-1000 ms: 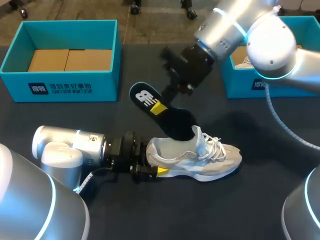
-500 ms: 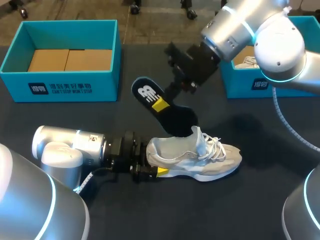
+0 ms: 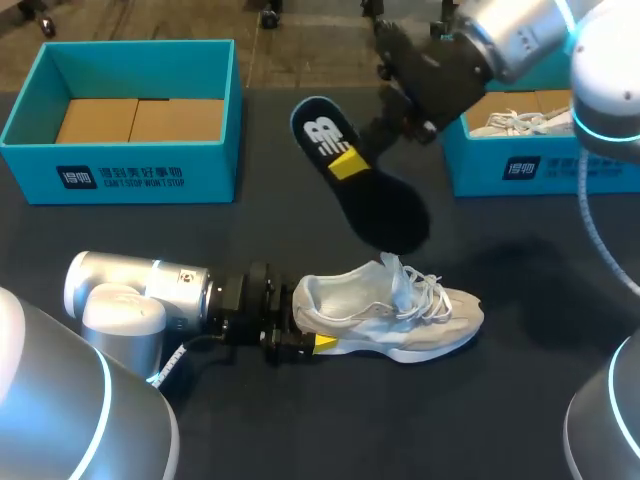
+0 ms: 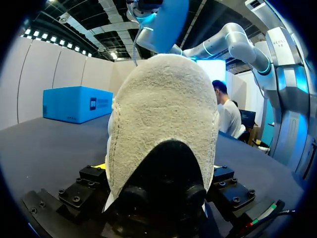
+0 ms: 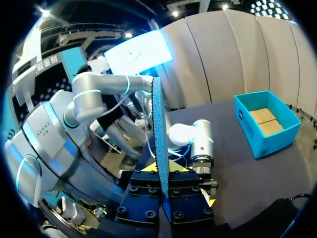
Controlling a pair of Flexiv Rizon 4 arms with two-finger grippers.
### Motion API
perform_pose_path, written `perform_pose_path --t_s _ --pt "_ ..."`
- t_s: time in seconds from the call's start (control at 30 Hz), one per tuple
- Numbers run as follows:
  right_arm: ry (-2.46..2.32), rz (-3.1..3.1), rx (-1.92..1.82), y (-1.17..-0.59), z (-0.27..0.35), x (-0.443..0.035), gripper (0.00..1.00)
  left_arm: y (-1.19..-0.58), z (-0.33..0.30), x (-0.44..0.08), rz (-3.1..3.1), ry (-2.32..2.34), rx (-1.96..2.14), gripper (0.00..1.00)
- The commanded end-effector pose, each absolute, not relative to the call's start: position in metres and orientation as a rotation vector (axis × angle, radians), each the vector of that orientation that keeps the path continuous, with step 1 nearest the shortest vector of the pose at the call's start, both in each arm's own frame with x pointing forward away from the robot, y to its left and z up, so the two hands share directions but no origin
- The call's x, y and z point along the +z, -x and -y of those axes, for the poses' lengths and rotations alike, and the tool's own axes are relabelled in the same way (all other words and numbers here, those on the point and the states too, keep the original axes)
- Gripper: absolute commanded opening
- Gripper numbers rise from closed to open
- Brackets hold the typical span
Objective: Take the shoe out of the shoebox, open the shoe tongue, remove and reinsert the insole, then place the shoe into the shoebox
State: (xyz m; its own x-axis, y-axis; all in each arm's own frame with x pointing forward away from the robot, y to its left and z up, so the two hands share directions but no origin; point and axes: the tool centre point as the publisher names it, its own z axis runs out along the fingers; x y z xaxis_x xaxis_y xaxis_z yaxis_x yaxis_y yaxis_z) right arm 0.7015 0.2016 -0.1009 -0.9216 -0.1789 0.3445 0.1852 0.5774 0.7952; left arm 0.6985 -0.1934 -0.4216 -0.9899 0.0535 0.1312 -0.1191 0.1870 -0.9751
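Black insole [image 3: 362, 190] pinched mid-length in right pincer [image 3: 347, 163], fingers closed on both faces, hanging tilted in upper middle of frame. Lifted fully clear within the last second, from toe end tucked inside collar of shoe [image 3: 390, 315]; removal judged done, reinsertion next. Pale grey shoe resting on counter [image 3: 520, 400], lower middle, heel clamped in left pincer [image 3: 298, 325], tongue standing up. Teal shoebox [image 3: 120, 175] upper left, well apart; second shoebox [image 3: 500, 172] upper right, holding another shoe [image 3: 510, 122]. Nothing between insole and collar; raised tongue and laces the likeliest snag.
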Motion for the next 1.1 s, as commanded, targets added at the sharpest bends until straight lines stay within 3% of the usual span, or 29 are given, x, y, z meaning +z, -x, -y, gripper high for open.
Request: perform_pose_path --t_s 0.03,0.3,0.47,0.73,1.1 --pt "0.017 2.425 -1.307 -0.695 -0.196 -0.102 0.0 -0.698 0.194 -0.422 2.313 -0.066 1.921 0.0" --pt "0.017 2.425 -1.307 -0.695 -0.196 -0.102 0.0 -0.698 0.194 -0.422 2.313 -0.066 1.921 0.0" --pt "0.096 2.418 -1.361 -0.695 -0.191 -0.079 0.0 -0.698 0.194 -0.422 2.313 -0.066 1.921 0.0" --pt "0.182 2.219 -1.68 -0.66 -0.171 -0.045 0.0 -0.698 0.194 -0.422 2.313 -0.066 1.921 0.0" --pt "0.182 2.219 -1.68 -0.66 -0.171 -0.045 0.0 -0.698 0.194 -0.422 2.313 -0.066 1.921 0.0"
